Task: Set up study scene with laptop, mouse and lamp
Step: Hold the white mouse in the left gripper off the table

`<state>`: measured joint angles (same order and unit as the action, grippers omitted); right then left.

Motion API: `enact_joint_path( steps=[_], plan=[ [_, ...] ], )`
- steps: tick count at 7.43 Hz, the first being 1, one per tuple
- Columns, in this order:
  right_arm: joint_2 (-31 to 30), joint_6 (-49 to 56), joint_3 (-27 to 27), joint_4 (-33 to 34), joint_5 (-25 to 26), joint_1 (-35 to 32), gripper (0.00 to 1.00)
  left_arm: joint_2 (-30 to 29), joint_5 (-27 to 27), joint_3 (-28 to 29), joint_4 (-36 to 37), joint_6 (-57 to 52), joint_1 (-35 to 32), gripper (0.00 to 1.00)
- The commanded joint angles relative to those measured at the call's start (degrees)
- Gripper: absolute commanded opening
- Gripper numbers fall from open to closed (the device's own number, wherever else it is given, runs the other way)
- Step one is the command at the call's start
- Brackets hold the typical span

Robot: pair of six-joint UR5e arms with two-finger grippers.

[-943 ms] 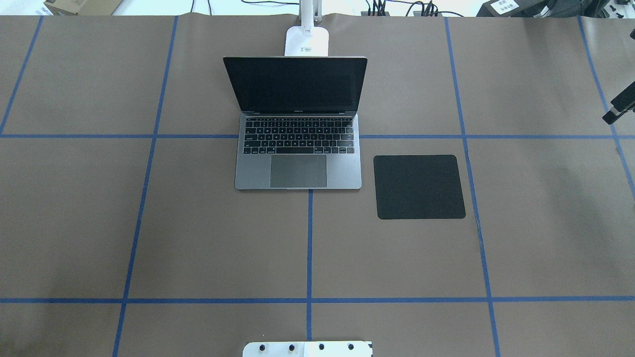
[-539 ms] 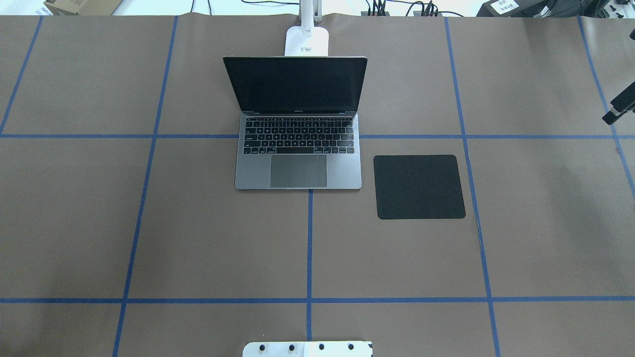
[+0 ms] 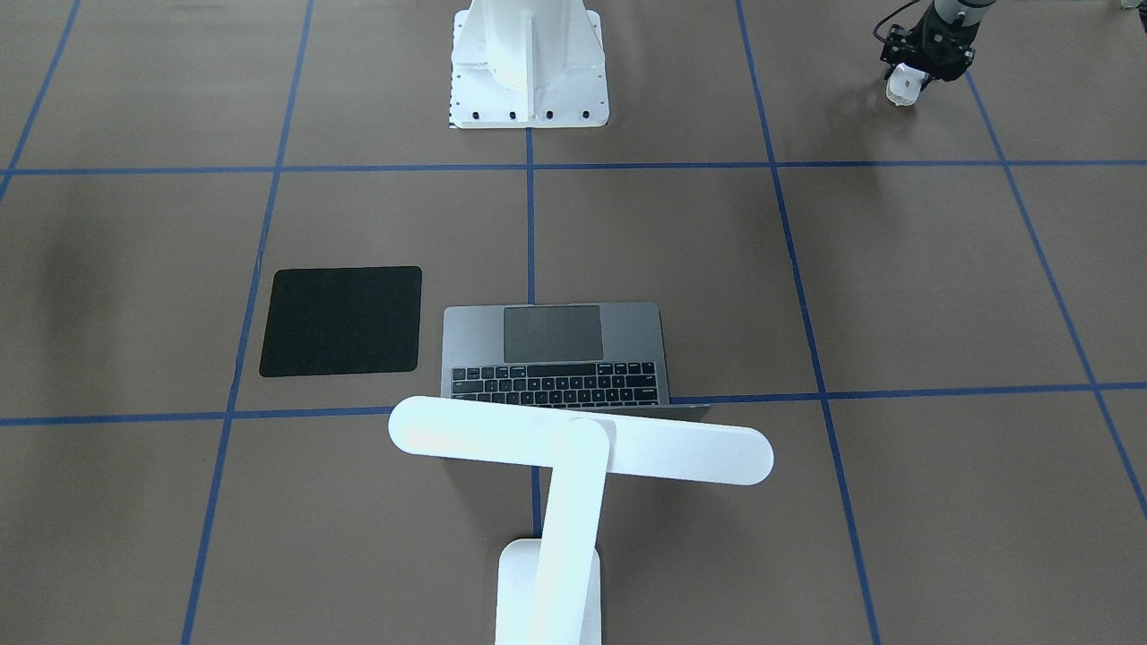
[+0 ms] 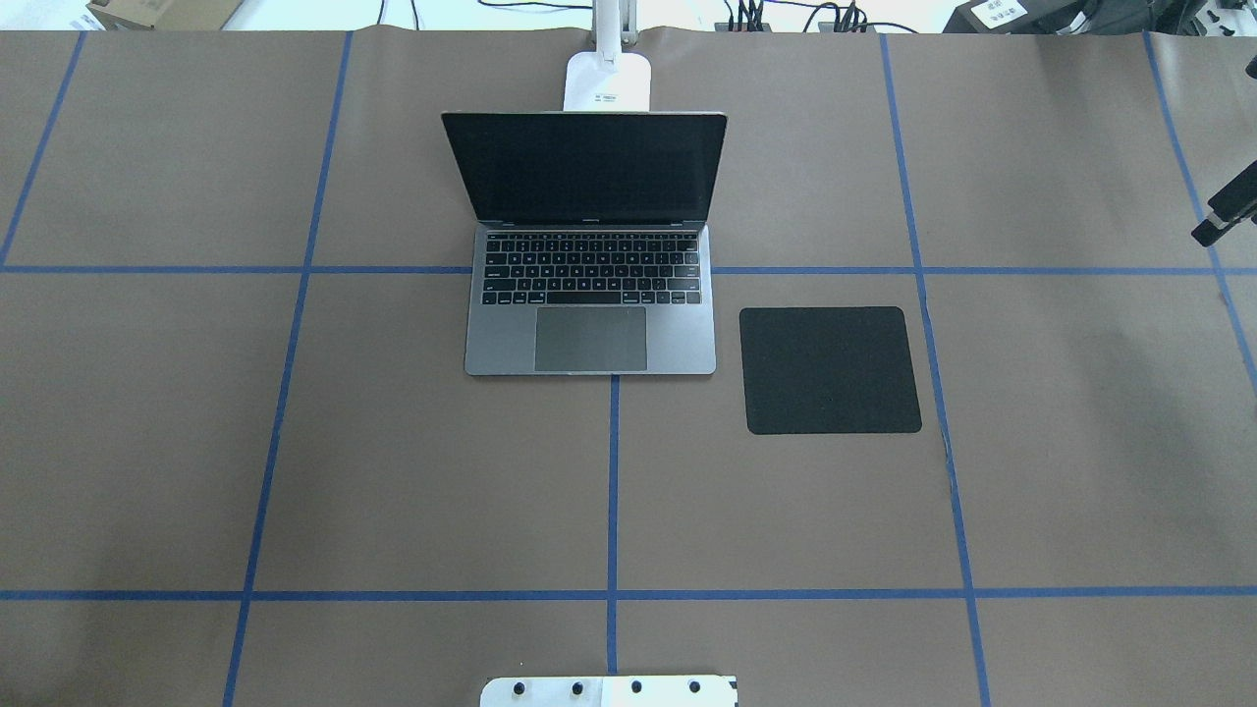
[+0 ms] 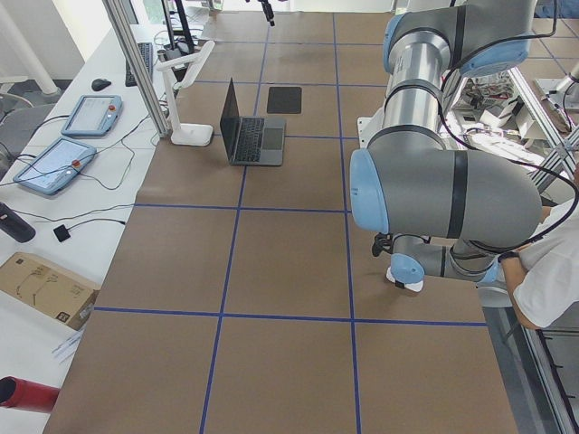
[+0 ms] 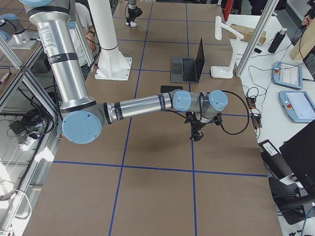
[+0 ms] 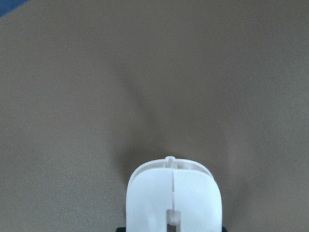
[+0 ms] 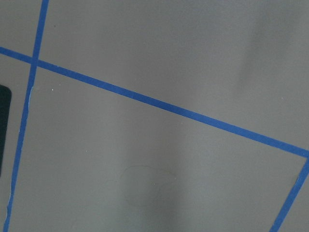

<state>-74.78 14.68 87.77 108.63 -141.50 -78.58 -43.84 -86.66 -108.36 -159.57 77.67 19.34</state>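
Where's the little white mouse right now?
In the front-facing view the mouse is at the top right, held in the left tool, well away from the laptop.

Brown paper table cover (image 4: 393, 471), blue tape grid (image 4: 612, 491) across it. Black square mat (image 4: 831, 370) flat inside one grid cell, its right edge just beside tape line. Side bench: two teach pendants (image 5: 56, 165), cardboard box (image 5: 41, 285), keyboard (image 5: 145, 61), cables.
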Motion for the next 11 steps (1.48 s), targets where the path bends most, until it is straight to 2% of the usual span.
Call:
enact_joint_path(
  steps=[1, 4, 7, 11],
  plan=[
    [0.0, 0.0, 0.1, 0.0, 0.0, 0.0, 0.99, 0.2, 0.1, -0.4, -2.5, -0.1, -0.4, 0.45],
    [0.1, 0.0, 0.0, 0.0, 0.0, 0.0, 0.99, -0.6, 0.3, -2.7, -3.7, -0.1, -3.1, 0.45],
    [0.1, -0.1, -0.1, 0.0, -1.1, 0.3, 0.99, -6.1, -0.2, -4.3, -3.4, -0.5, -7.6, 0.45],
    [0.1, -0.1, -0.5, 0.1, -2.1, 0.9, 0.99, -9.0, -0.5, -4.4, -3.0, -0.8, -11.3, 0.45]
  ],
)
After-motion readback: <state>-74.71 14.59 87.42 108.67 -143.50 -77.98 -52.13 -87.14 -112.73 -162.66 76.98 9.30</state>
